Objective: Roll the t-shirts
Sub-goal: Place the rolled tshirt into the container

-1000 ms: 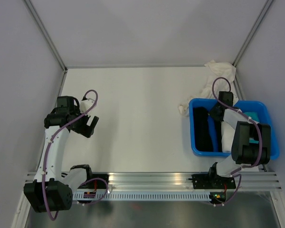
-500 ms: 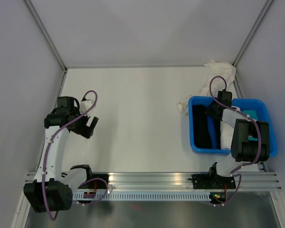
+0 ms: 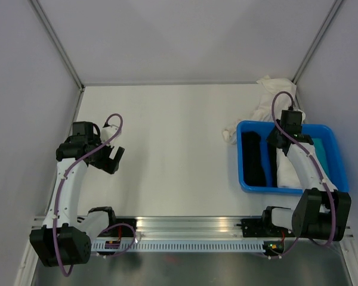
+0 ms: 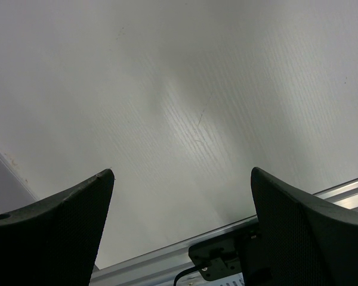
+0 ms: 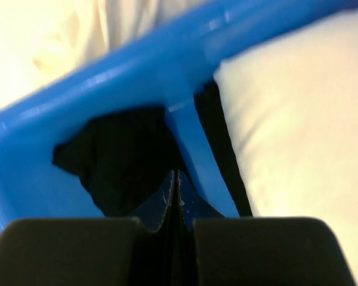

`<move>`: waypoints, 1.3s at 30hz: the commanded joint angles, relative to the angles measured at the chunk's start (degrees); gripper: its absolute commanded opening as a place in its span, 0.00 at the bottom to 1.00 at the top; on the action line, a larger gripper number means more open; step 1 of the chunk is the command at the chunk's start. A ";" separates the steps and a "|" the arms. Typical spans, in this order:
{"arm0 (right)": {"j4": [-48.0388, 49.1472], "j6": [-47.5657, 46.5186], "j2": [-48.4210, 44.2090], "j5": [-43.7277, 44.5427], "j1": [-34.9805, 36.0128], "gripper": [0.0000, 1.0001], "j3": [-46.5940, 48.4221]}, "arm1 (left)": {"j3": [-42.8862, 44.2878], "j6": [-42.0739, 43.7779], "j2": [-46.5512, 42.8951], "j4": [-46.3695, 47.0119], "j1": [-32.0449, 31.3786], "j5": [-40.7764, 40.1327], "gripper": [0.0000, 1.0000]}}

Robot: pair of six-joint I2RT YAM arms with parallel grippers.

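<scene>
Two robot arms stand at the near edge of a white bench (image 3: 167,131), seen from above. Near the right edge sits a blue rectangular plastic tub (image 3: 259,190) holding four soft cloth tees side by side: a black t-shirt (image 3: 253,159) along its left wall, a second black one and a cream-white t-shirt (image 3: 284,173) in the middle, and a teal t-shirt (image 3: 323,152) by its right wall. Another cream-white t-shirt (image 3: 273,98) lies crumpled outside the tub, spilling from the tub's far rim toward the far right corner of the bench.

The right gripper (image 5: 178,176) reaches into the far end of the tub, above the black tees, with its fingers pressed together. No cloth is pinched between them.

The left gripper (image 3: 112,158) hangs over bare bench near the left edge, fingers spread wide and holding nothing.

Each tee looks light, limp and easily bunched, so it will probably sag and drag when lifted. A hold on a hem, collar or shoulder seam should let it be drawn out and laid flat on the open bench for rolling.
</scene>
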 commanded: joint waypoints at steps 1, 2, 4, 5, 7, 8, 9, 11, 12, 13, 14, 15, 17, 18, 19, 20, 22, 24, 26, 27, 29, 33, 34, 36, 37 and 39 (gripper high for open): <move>-10.39 -0.48 -3.18 -1.40 0.04 0.07 -2.06 | 0.33 0.28 -0.18 2.33 0.28 2.97 1.00; -11.36 0.30 -3.97 -1.75 -0.04 0.08 -3.11 | 0.24 0.37 -0.10 2.42 0.28 3.14 1.00; -12.69 1.45 -5.11 -2.28 0.04 0.09 -5.92 | -0.20 0.55 -0.01 2.77 0.28 4.02 1.00; -13.13 2.50 -5.29 -2.28 -0.04 0.09 -6.63 | -0.37 0.90 -0.09 2.86 0.28 4.37 1.00; -13.31 3.03 -5.12 -2.46 -0.04 0.10 -8.21 | -0.99 1.42 -0.10 3.39 0.28 5.16 1.00; -13.22 3.12 -4.86 -2.28 -0.05 0.10 -8.74 | -1.16 1.43 -0.09 3.65 0.28 5.51 1.00; -12.96 3.47 -4.50 -2.28 -0.05 0.09 -9.27 | -1.34 2.04 0.08 3.74 0.28 5.87 1.00; -12.43 4.09 -3.36 -2.98 -0.04 0.09 -10.76 | -1.34 2.83 0.69 3.83 0.28 5.87 1.00; -12.08 4.00 -2.92 -3.59 -0.05 0.10 -10.68 | -1.26 2.92 1.31 3.91 0.28 5.17 1.00; -12.08 4.18 -2.05 -4.04 0.04 0.10 -10.33 | -1.08 3.18 1.40 4.09 0.28 4.91 1.00; -11.73 4.27 -1.87 -4.04 0.04 0.10 -10.42 | -0.99 3.27 1.40 4.26 0.37 4.64 1.00; -11.29 4.53 -1.69 -4.30 0.04 0.10 -10.68 | -0.99 3.27 1.40 4.44 0.28 4.46 1.00; -10.15 5.23 -1.08 -5.79 -0.05 0.10 -11.91 | -0.90 3.10 1.31 4.53 0.28 4.81 1.00; -9.88 5.23 -0.81 -6.49 -0.05 0.10 -12.43 | -0.90 3.10 1.40 4.53 0.28 4.81 1.00; -9.79 5.23 -0.20 -6.41 0.04 0.10 -12.44 | -0.90 3.01 1.49 4.62 0.28 4.73 1.00; -10.31 5.15 0.15 -8.76 0.04 0.10 -12.09 | -0.90 2.92 1.49 4.53 0.28 4.73 1.00; -10.23 5.41 -0.02 -10.71 -0.05 0.10 -11.65 | -0.90 3.10 1.66 4.53 0.28 4.38 1.00; -9.18 6.02 -0.72 -13.25 0.04 0.10 -12.17 | -0.90 3.10 1.49 4.53 0.28 4.20 1.00; -9.61 5.41 -0.72 -12.49 -0.22 0.10 -11.48 | -0.90 3.10 1.40 4.36 0.28 4.29 1.00; -10.31 4.97 -0.72 -10.65 -0.31 0.10 -9.64 | -0.90 3.01 1.40 4.44 0.28 4.20 1.00; -11.37 4.36 -1.07 -3.82 -0.57 0.09 -7.44 | -0.90 3.45 1.05 4.36 0.37 3.50 1.00; -3.06 5.67 -0.38 0.79 -1.10 0.07 -4.09 | -1.08 3.89 0.78 4.27 0.28 2.53 1.00; -1.37 5.85 0.67 0.62 -1.01 0.06 -3.83 | -0.99 3.89 0.70 4.18 0.28 2.44 1.00; 2.23 6.55 4.45 -0.87 -1.01 0.02 -2.25 | -0.55 3.45 0.61 3.83 0.28 2.00 1.00; 3.73 6.90 5.59 -1.31 -1.01 0.00 -1.81 | -0.38 3.45 0.35 3.65 0.28 1.74 1.00; 8.98 8.48 7.88 -1.49 -1.01 0.00 -1.89 | -0.02 3.45 0.35 3.12 0.28 1.56 1.00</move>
